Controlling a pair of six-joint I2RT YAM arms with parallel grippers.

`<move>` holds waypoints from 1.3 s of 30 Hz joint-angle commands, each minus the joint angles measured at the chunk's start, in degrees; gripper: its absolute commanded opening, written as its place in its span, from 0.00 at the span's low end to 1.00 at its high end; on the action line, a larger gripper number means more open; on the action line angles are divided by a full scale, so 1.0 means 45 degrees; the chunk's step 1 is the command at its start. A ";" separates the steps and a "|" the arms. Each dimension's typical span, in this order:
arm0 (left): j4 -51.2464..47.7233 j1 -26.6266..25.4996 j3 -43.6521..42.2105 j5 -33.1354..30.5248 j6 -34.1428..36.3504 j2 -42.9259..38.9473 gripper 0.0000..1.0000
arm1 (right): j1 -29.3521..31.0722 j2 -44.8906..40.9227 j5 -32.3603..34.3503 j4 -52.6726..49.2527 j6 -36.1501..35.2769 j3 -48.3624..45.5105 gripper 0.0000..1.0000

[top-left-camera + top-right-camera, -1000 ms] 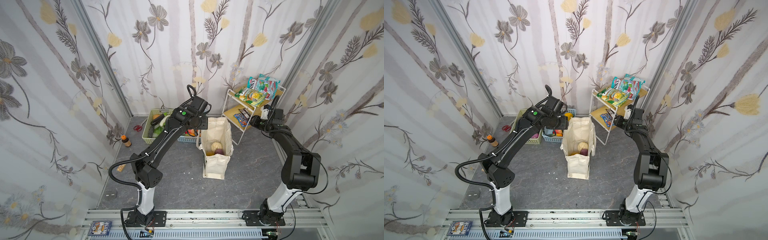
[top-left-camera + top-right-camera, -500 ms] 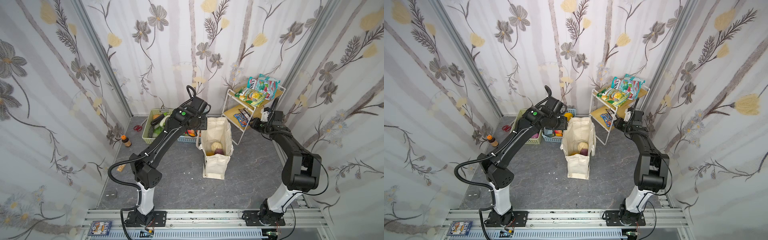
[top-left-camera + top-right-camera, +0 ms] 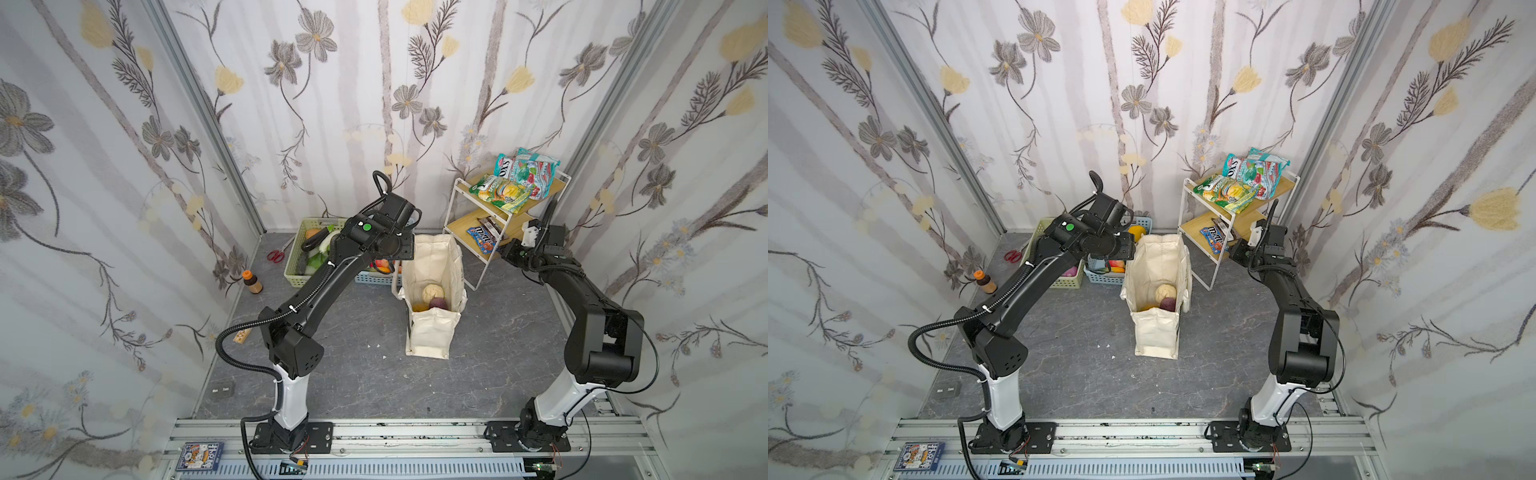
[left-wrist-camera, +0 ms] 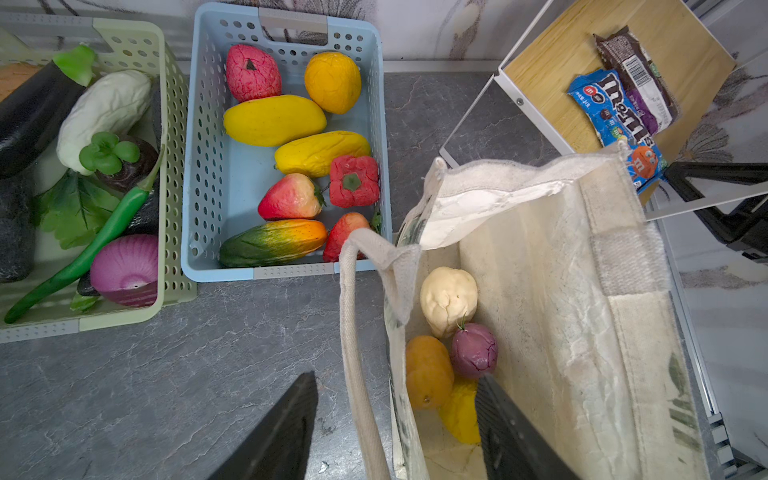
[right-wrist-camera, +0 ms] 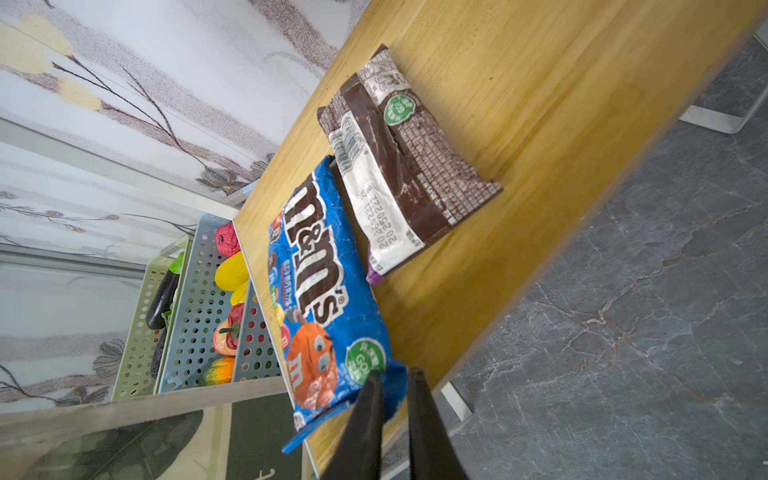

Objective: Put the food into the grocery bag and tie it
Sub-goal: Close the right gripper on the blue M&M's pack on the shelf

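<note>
Cream canvas, the grocery bag stands open near the back edge of the grey floor, just beside the blue basket and the lower shelf board. Both top views look down its mouth at a cream fruit and a purple fruit. Only the left wrist view clearly shows the orange fruit and the yellow fruit beside them. That view also shows the left gripper. It is spread wide and empty, with one finger over the floor and the other inside the bag's mouth. The bag's wall and a handle lie between the two fingers.

The blue candy packet lies at the front corner of the shelf board, one end overhanging the edge, with a brown packet touching its side. The right wrist view shows the right gripper with its fingers drawn almost together at the packet's corner. Whether they truly pinch it I cannot tell. The snack bags on the upper shelf appear only in the top views.
</note>
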 commanded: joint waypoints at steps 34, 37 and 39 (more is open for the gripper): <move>0.0278 0.0135 0.0311 -0.0130 -0.0069 0.0104 0.63 | -0.1065 -0.1331 -0.1023 0.2283 0.1611 -0.1693 0.45; 0.0278 0.0130 0.0330 -0.0101 -0.0097 0.0147 0.63 | -0.1070 -0.1418 -0.1347 0.2920 0.2169 -0.1865 0.50; 0.0277 0.0136 0.0351 -0.0076 -0.0109 0.0178 0.63 | -0.1050 -0.1373 -0.1554 0.3314 0.2469 -0.1949 0.52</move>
